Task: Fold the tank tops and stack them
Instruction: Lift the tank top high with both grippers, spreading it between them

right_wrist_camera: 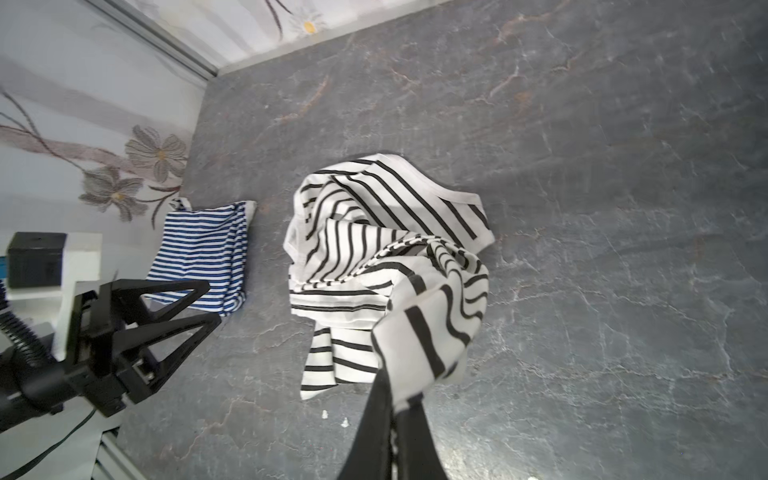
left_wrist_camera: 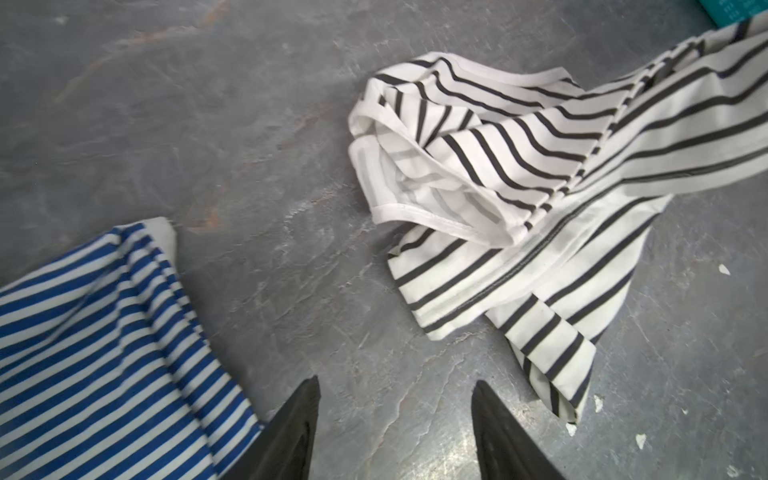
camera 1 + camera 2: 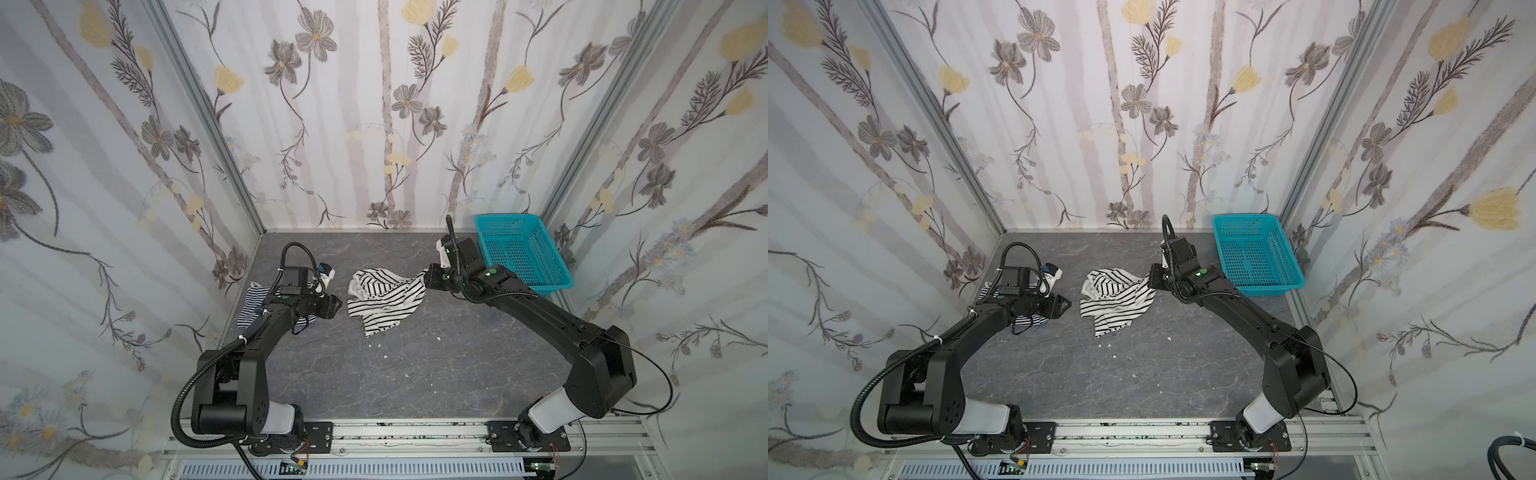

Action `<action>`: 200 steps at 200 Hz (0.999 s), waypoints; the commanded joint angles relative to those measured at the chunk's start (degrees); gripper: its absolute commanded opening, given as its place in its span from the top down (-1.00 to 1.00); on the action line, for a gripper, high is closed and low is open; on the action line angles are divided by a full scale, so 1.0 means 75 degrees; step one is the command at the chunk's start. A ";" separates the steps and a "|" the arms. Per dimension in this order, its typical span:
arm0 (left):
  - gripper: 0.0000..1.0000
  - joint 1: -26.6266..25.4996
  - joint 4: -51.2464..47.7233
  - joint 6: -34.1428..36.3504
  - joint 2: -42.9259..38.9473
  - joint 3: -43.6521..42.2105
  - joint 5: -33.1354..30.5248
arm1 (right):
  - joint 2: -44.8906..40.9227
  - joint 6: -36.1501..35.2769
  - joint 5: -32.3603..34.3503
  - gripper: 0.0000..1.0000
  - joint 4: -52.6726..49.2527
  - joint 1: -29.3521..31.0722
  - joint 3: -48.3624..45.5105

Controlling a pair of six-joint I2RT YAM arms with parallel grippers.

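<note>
The black-and-white top (image 3: pixel 384 297) lies in a messy heap near the middle of the frame in both top views, on the gray table (image 3: pixel 415 374). It is bunched up and not folded. One corner of it is pulled up toward the right side of the frame.

The right gripper (image 1: pixel 395 399) has that corner. Its two fingers are pinched tight together with the striped cloth between them (you can see this best in the right wrist view, at the bottom middle of the frame). The rest of the top hangs down from there and rests on the table.

The blue-and-white top (image 1: pixel 203 253) is left of the middle in both top views, and the left arm hides a big part of it. It looks flatter than the other top. The two tops are apart, with bare table between them.

The left gripper (image 2: pixel 397 380) has its fingers spread partway, and nothing is between them. It is over the bare table between the two tops. The blue-and-white top is just beside one finger, but I cannot tell if they touch.

A teal basket (image 3: pixel 552 286) sits right of the middle in both top views, behind the right arm. A few tiny white bits (image 3: pixel 386 357) lie on the table below the black-and-white top.
</note>
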 commanded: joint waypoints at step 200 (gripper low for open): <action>0.41 -0.0245 -0.0059 0.0157 0.3161 0.1228 0.1572 | -0.1053 0.0363 -0.0192 1.00 0.1527 -0.0508 -0.1652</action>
